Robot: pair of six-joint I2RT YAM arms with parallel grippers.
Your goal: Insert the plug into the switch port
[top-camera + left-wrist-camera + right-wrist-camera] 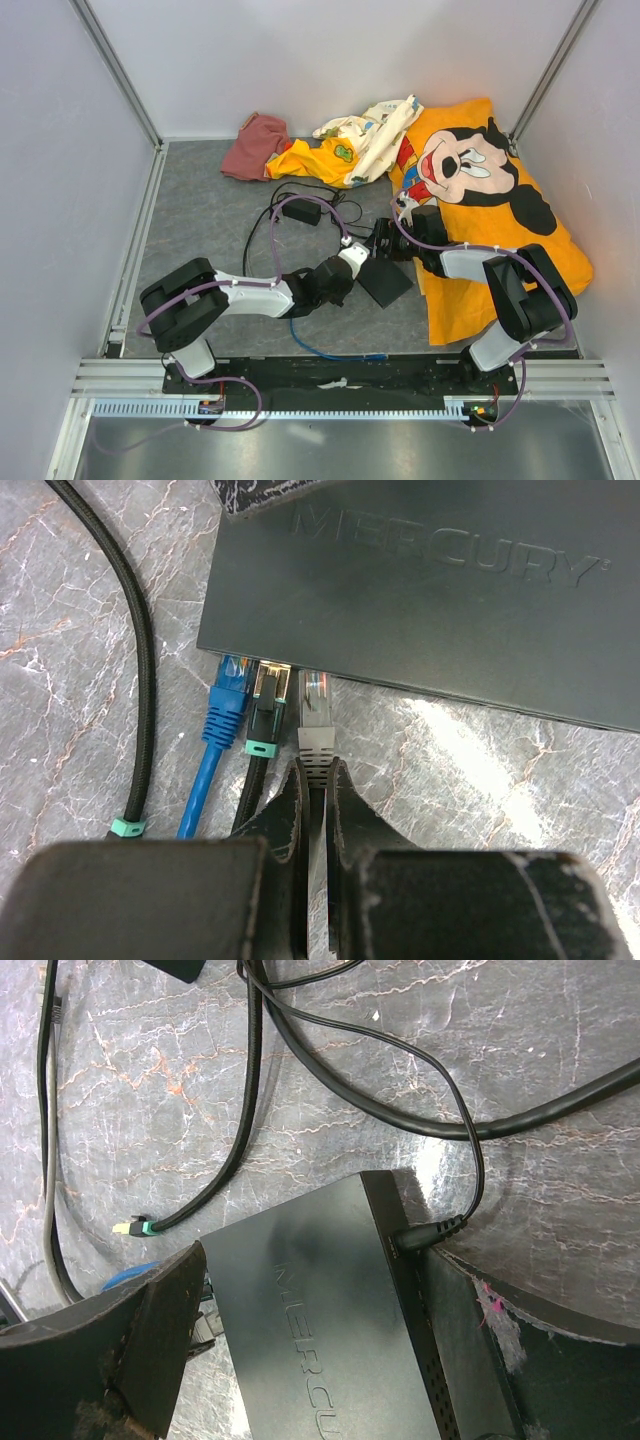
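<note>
Seemingly home already, the plug (233, 675) on the blue cable (205, 770) sits at the leftmost port of the switch (430, 600), its clear tip tucked under the casing edge; whether it has latched, I cannot tell. Next to it, a black-cabled plug (264, 700) fills the neighbouring port. Right of that, my left gripper (315, 775) is nipped almost closed on the boot of a grey plug (316, 715), whose tip meets the third port. Farther right, my right gripper (315, 1260) spans the switch wide, a finger against each side, bracing it on the table. By my reading, the grey insertion is under way, and what is left is to press the plug in until it is fully seated.

The surface is a grey marbled mat (200, 220). A power adapter (300, 211) lies beyond the switch, and a loose green-collared plug (135, 1228) rests near it. Along the back lie a maroon cloth (255, 145), a yellow garment (300, 160) and a large orange Mickey Mouse cloth (480, 200) that reaches down the right side beneath my right arm. White walls (300, 60) enclose the cell.
</note>
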